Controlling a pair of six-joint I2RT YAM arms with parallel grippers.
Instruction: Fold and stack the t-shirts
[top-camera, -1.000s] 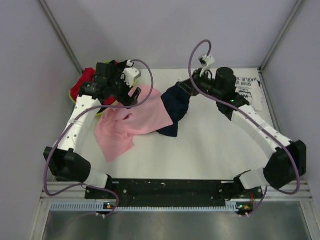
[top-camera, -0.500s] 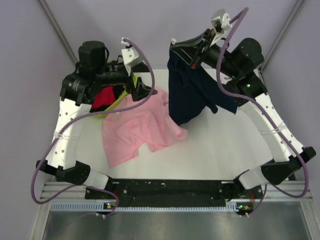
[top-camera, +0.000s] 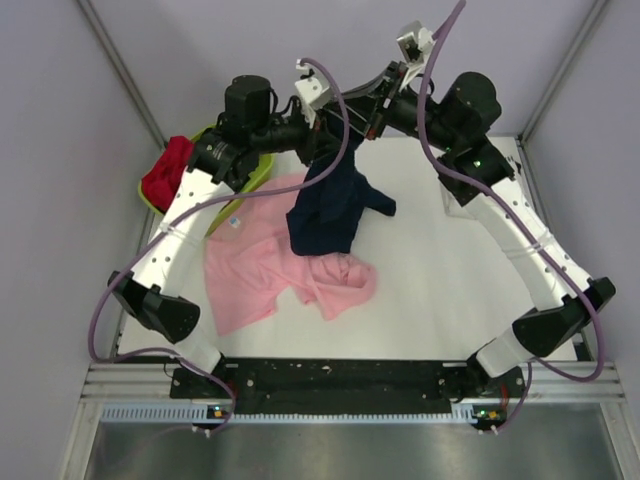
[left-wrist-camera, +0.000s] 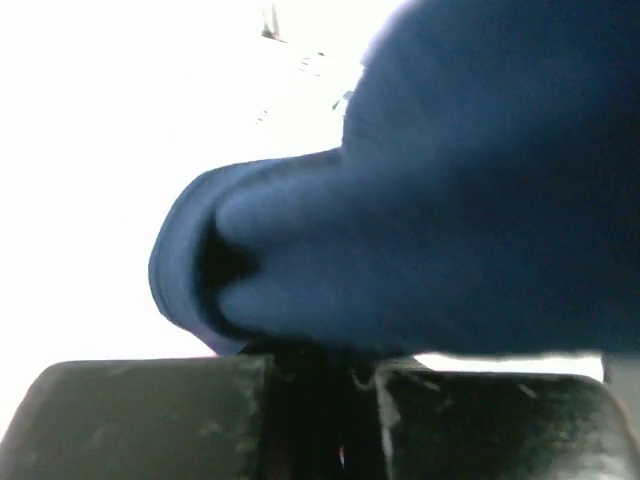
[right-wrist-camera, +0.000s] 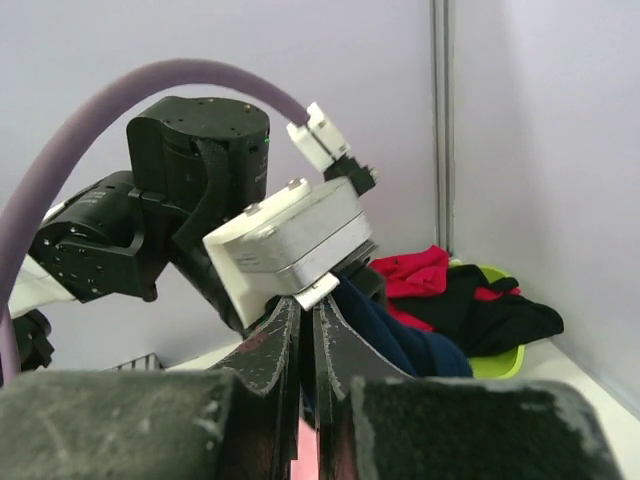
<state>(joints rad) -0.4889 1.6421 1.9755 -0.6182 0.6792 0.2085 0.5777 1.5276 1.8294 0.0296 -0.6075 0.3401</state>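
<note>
- The navy t-shirt (top-camera: 330, 205) is held up in the air over the rear middle of the table (top-camera: 440, 290). It hangs in a bunched column, and its lower edge is draped on the pink t-shirt (top-camera: 265, 265).
- The pink t-shirt is spread loosely on the left half of the table, unfolded, with one corner rumpled at its right side.
- A second ago the navy t-shirt lay slumped on the table against the pink one; half a second ago it was lifted high by the right arm alone.
- The right gripper (top-camera: 340, 118) is seen with its jaws pressed together on the top edge of the navy cloth.
- The left gripper (top-camera: 316, 137) has been brought across from the basket side, where its jaws stood spread, to a spot just beside the right gripper.
- In the left wrist view the fingers are nearly together with a fold of navy cloth right at their tips. A pinch is likely, though the cloth fills the view and the contact itself is hidden.
- Nothing has been folded or stacked yet. A two-point hold is judged to be the start of passing the navy t-shirt over to the left gripper.
- The lime-green basket (top-camera: 250, 175) sits at the rear left, with a red garment (top-camera: 165, 175) in it.
</note>
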